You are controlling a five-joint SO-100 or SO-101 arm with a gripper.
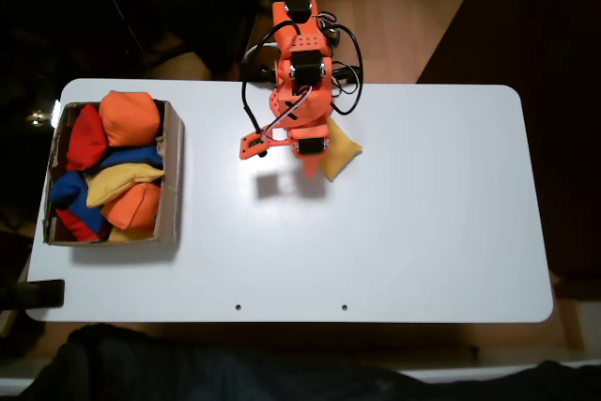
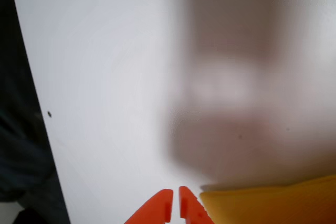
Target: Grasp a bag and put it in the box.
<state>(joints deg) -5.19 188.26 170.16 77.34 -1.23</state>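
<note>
An orange robot arm reaches from the far edge of a white bench, its hand lowered beside a golden-yellow bag that lies on the bare surface near the middle of the bench in the fixed view. In the wrist view the two orange fingertips stand nearly pressed together, only a thin slit between them, with nothing caught in the gap; the bag sits just to their right along the bottom edge of that view, its near edge touching or almost touching the right fingertip, which of the two cannot be told. A soft, blurred shadow spreads over the bench above the bag in the wrist view, and in the fixed view a dim grey shadow falls on the bench just left of the hand. Well apart from the bag, at the left end of the bench in the fixed view, stands a shallow brown cardboard box packed with beanbags: orange ones at the top and lower middle, a red one at upper left, blue ones beneath, and a yellow one across the centre. Two small dark holes mark the near edge of the bench.
</note>
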